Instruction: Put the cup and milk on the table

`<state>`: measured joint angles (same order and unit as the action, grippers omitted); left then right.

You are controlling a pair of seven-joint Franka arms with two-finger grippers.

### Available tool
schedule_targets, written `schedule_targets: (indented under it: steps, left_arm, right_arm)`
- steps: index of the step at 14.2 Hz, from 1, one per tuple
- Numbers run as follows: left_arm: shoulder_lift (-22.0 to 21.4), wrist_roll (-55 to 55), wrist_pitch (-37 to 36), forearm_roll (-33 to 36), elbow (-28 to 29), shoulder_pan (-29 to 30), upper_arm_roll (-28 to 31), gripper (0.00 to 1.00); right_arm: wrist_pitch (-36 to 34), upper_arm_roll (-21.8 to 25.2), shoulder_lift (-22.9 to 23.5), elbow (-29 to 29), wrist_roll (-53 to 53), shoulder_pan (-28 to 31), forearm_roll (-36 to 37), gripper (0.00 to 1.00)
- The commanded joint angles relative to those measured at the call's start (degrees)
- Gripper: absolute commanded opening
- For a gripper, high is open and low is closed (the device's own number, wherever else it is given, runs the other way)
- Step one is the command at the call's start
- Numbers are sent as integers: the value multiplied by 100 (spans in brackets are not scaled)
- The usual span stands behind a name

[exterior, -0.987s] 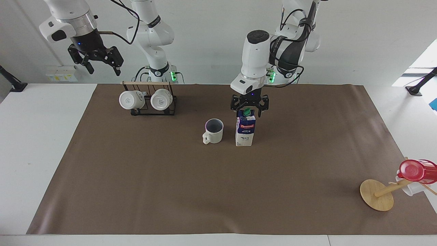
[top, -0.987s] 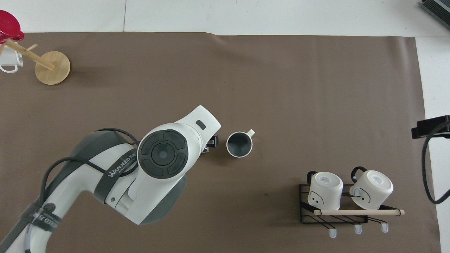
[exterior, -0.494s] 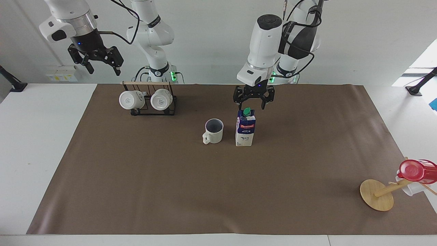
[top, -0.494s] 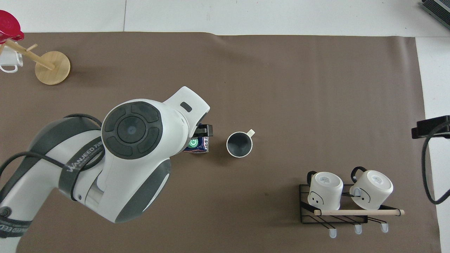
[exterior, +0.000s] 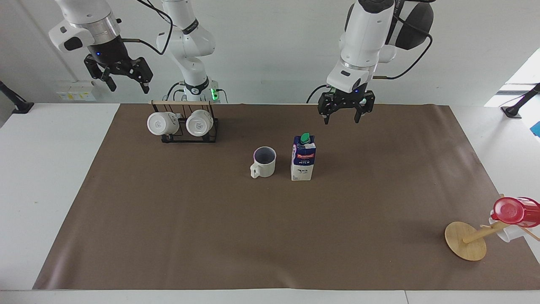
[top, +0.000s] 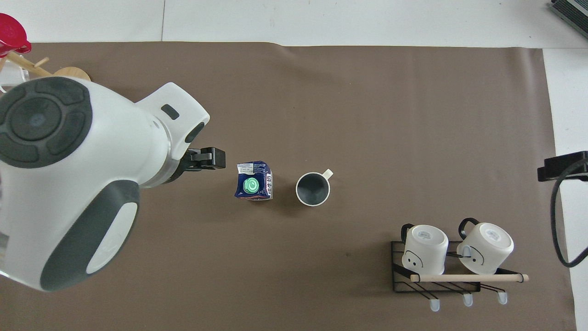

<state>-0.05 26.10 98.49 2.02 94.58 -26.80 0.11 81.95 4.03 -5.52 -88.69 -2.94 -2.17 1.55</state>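
Note:
The cream-white cup with a dark inside stands upright on the brown sheet of the table; it also shows in the overhead view. The blue-and-white milk carton with a green cap stands upright beside it, toward the left arm's end. My left gripper is open and empty, raised in the air over the sheet beside the carton. My right gripper is open and empty, raised high above the mug rack, and the right arm waits.
A black wire rack holding two white mugs stands near the robots at the right arm's end. A round wooden disc with a peg carries a red translucent cup at the left arm's end, far from the robots.
My left gripper has risen off the milk carton's top and drawn away toward the left arm's base. The carton and cup stay put. The right arm has not moved.

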Motion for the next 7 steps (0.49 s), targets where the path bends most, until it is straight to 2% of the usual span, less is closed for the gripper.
schedule_targets:
  steps: [1, 4, 7]
  left_arm:
    - [-161, -630, -268, -79, -89, 393, -20, 100]
    - [-311, -1028, -514, -88, -124, 806, -3, 100]
    - [-382, -1133, -777, -70, -211, 1220, -3, 100]
  right_arm:
    - [40, -25, -89, -96, 30, 32, 21, 100]
    - [-372, -25, 199, 193, 13, 76, -14, 100]
    - [-224, -25, 131, 142, -40, 68, 3, 100]
